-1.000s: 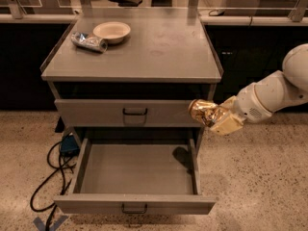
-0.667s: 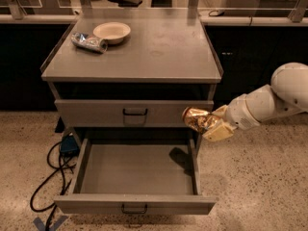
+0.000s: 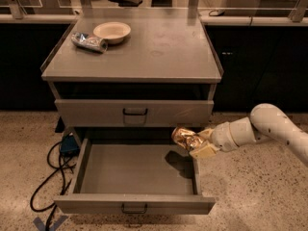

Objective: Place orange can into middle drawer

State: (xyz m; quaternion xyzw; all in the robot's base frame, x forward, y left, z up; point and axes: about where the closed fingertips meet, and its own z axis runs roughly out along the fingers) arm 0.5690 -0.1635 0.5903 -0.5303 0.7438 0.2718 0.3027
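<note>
The claw (image 3: 195, 146), clamped on the orange can (image 3: 183, 137), hangs over the right side of the open middle drawer (image 3: 130, 174), just below a closed drawer (image 3: 134, 112), while a cream bowl (image 3: 111, 32) and a silver-blue can (image 3: 89, 42) sit side by side on the tabletop (image 3: 159, 52).

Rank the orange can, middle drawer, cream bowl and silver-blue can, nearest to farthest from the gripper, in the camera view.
1. orange can: held in the gripper, at right.
2. middle drawer: open, just below and left.
3. cream bowl and silver-blue can: back left on the cabinet top; too close to call.
</note>
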